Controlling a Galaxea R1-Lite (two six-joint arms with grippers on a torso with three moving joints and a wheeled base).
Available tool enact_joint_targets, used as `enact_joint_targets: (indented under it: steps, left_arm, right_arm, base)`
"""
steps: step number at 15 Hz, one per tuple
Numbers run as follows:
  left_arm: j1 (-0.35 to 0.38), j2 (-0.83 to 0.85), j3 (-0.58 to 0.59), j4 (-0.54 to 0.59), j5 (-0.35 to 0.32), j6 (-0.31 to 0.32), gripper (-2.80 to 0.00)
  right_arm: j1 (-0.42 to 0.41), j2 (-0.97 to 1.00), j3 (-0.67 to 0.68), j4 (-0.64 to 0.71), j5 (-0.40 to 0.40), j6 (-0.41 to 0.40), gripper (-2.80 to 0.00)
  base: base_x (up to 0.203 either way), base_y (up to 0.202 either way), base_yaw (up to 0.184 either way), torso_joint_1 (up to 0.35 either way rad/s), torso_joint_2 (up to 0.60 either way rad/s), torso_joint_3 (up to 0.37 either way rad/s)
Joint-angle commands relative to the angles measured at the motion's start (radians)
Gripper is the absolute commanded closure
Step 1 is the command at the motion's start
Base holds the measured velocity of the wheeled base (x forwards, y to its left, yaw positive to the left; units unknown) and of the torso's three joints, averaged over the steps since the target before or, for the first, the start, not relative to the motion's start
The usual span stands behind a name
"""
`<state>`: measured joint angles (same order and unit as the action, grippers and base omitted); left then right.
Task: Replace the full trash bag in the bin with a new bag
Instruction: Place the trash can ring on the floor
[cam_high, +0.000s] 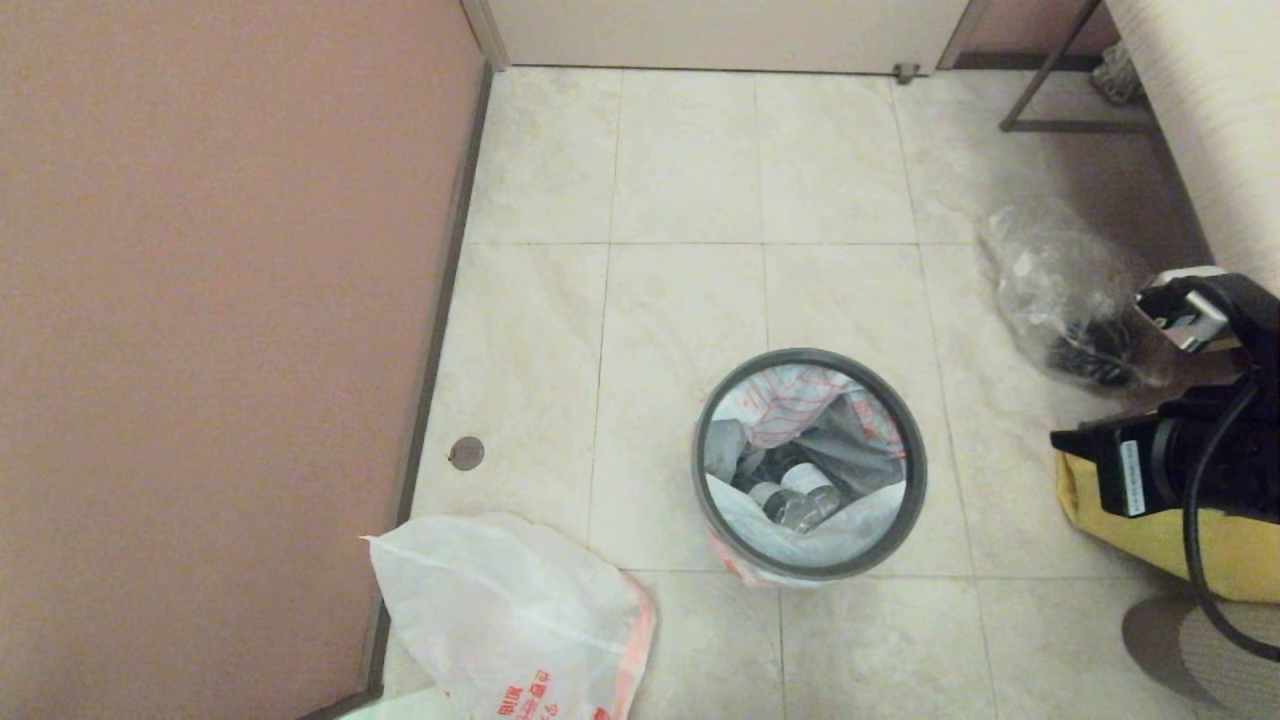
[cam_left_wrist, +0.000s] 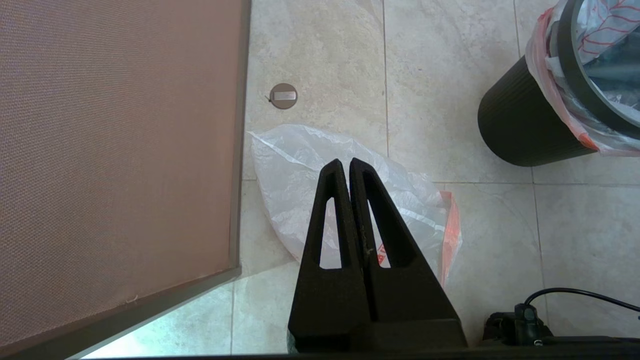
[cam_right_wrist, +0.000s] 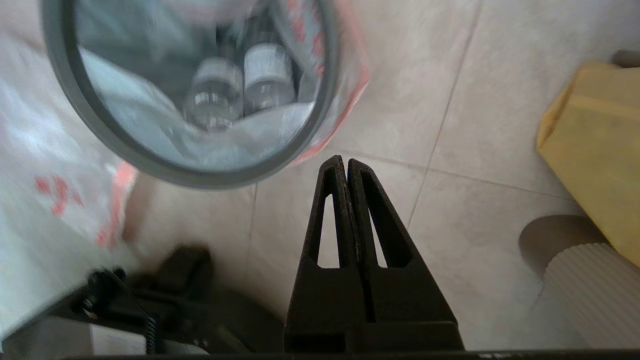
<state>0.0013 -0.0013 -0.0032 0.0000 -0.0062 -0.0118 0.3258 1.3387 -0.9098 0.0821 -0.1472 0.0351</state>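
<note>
Full trash bag (cam_right_wrist: 210, 90) in bin (cam_right_wrist: 150, 160), right end effector (cam_right_wrist: 346, 165) beside

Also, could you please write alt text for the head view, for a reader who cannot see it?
A round black bin with a grey hoop stands on a tiled floor, lined with the full trash bag holding bottles. The new bag lies flat near the brown wall; a clear bag and a yellow bag lie to the right.

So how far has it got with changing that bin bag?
Barely begun. The full trash bag sits inside the bin, held under its grey hoop. The new bag lies on the floor by the wall. Both the left claw and right claw are shut and empty. Everything remains.
</note>
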Motion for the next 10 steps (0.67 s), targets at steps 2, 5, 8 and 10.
enact_joint_targets:
  steps: [2,5,8,10]
  left_arm:
    - [0.000,0.001,0.000,0.000,0.000,-0.001,0.00]
    - [0.000,0.001,0.000,0.000,0.000,-0.001,0.00]
    - [0.000,0.001,0.000,0.000,0.000,-0.001,0.00]
    - [0.001,0.001,0.000,0.000,0.000,-0.001,0.00]
  right_arm:
    - [0.017,0.139,-0.026,-0.007,-0.030,-0.040,0.00]
    - [0.054,0.221,-0.070,-0.027,-0.104,-0.044,0.00]
    - [0.060,0.312,-0.096,-0.101,-0.214,-0.051,0.00]
    - [0.059,0.354,-0.101,-0.138,-0.250,-0.056,0.00]
  base:
    - [0.000,0.000,0.000,0.000,0.00,0.000]
    - [0.000,0.000,0.000,0.000,0.00,0.000]
    - [0.000,0.000,0.000,0.000,0.00,0.000]
    - [0.000,0.000,0.000,0.000,0.00,0.000]
